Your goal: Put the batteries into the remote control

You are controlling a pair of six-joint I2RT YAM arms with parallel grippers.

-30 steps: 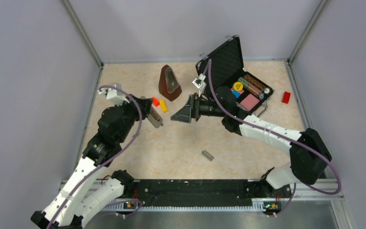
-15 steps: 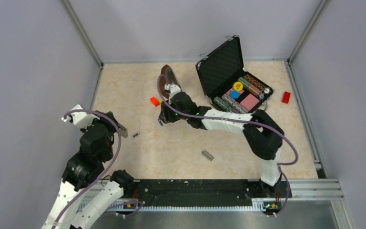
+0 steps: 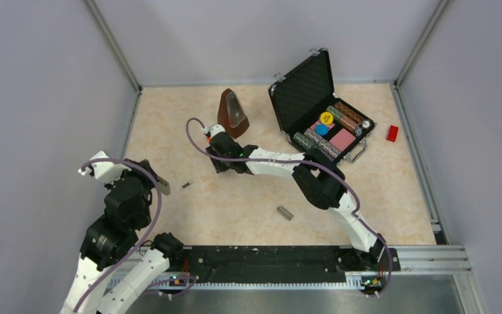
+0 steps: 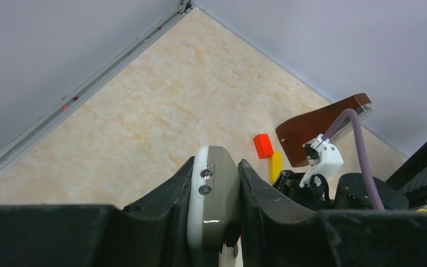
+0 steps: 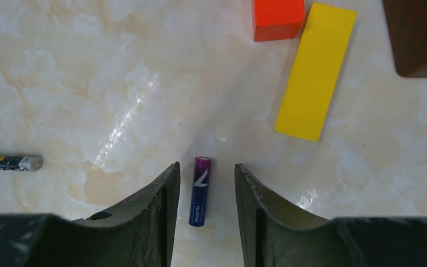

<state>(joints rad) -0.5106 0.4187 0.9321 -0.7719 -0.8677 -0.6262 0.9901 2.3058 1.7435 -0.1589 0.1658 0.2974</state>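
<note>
Glossy tabletop [image 3: 248, 203] in a beige marbled pattern, with soft glare patches. On it, a flat yellow block [image 5: 315, 72], long, rectangular and matte. Just beside its end, a smaller red block [image 5: 278, 16], near-square. Close behind both, a brown wooden metronome [image 3: 233, 112], wedge-shaped with a smooth sheen. Farther right, an open black case [image 3: 304, 88] with a ribbed foam lid and mixed coloured items in its tray. Beyond it and well apart, another red block [image 3: 392, 133]. Near the middle front, a small flat grey cover piece [image 3: 285, 213], rectangular.

Left tool [image 4: 216, 166]: black moulded fingers [image 4: 172, 194] pressed against the two long edges of the remote control [image 4: 214, 206], pinching it at the left side of the tabletop. Shows a rounded end, a white rim, a plain grey back and two small round recessed dots near the tip.

Right tool [image 5: 205, 167]: partly spread and lowered over the bluish-purple battery [image 5: 200, 191], one dark finger on each side. A narrow strip of tabletop visible on both sides, nothing gripped. Tiny smooth cylinder lying flat, lengthwise between the fingers, purple end toward the yellow block, pale marking along its side.

Dark grey battery [image 5: 10, 162]: also lying flat, crosswise, well off to the left in the right wrist view, with a pale metallic end. In the top view, between the two tools.
</note>
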